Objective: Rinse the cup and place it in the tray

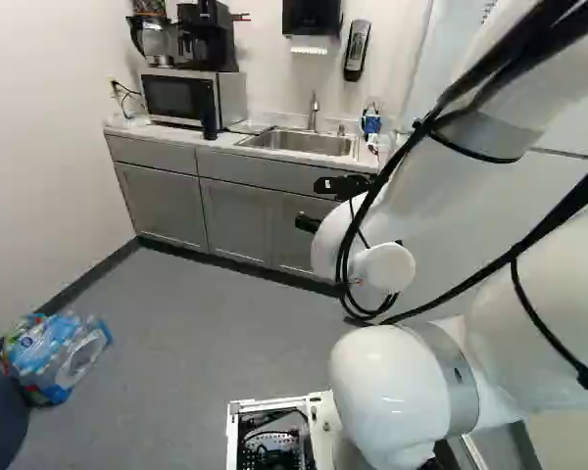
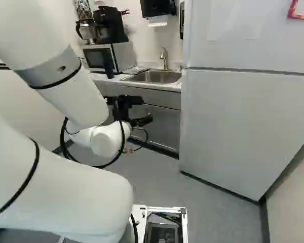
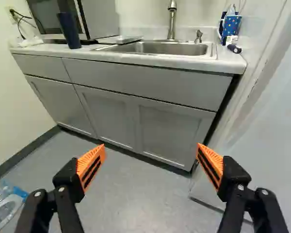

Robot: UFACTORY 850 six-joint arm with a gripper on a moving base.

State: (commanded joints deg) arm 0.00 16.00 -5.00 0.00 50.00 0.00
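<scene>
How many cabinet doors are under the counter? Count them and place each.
3, side by side: a door nearest the side wall, a middle door, and a door nearest the fridge. None seems hidden.

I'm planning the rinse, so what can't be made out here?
Inside of the dark cup: its wall hides it, wrist view.
Floor of the sink: its front rim hides it, wrist view.
Spotted mug: the refrigerator hides it, right base view.
Bottle pack: cut off by the edge, wrist view.

Grey cabinets (image 3: pixel 109 111) are topped by a pale counter (image 3: pixel 228 64) and set against a white wall (image 1: pixel 265 59). The grey floor (image 1: pixel 196 333) is edged by a dark baseboard (image 1: pixel 90 276), and a white fridge (image 2: pixel 233 126) is seen beside the cabinets.
</scene>
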